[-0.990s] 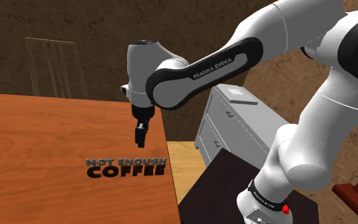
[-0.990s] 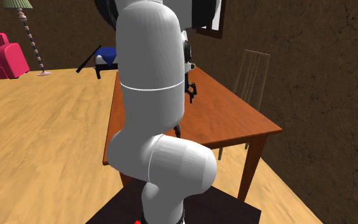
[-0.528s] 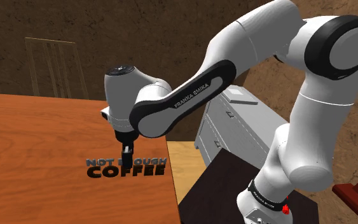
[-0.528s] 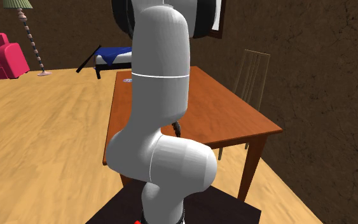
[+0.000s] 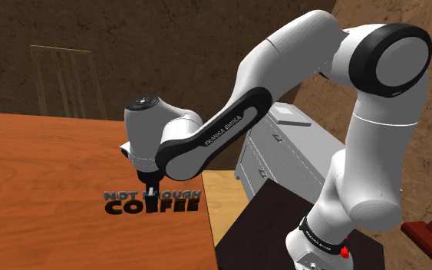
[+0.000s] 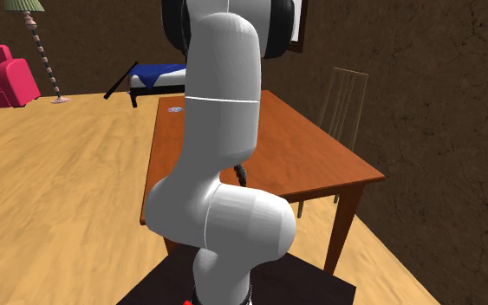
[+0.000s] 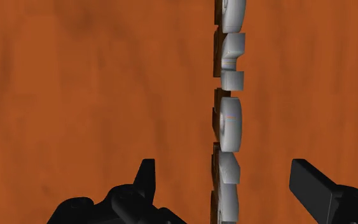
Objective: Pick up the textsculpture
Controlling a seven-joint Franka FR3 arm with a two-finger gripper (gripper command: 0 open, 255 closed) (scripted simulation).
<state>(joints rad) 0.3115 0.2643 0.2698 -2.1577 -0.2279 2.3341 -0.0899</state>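
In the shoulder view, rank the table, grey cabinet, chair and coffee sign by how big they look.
1. Table.
2. Grey cabinet and chair: look alike; the arm covers part of the cabinet.
3. Coffee sign, smallest.

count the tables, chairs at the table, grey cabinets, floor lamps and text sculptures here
table: 1
chair: 1
cabinet: 1
lamp: 1
sculpture: 1
total: 5

Grey and dark-brown textsculpture (image 5: 180, 205), reddish wood-grain table (image 5: 49, 172), black tool (image 5: 152, 192)
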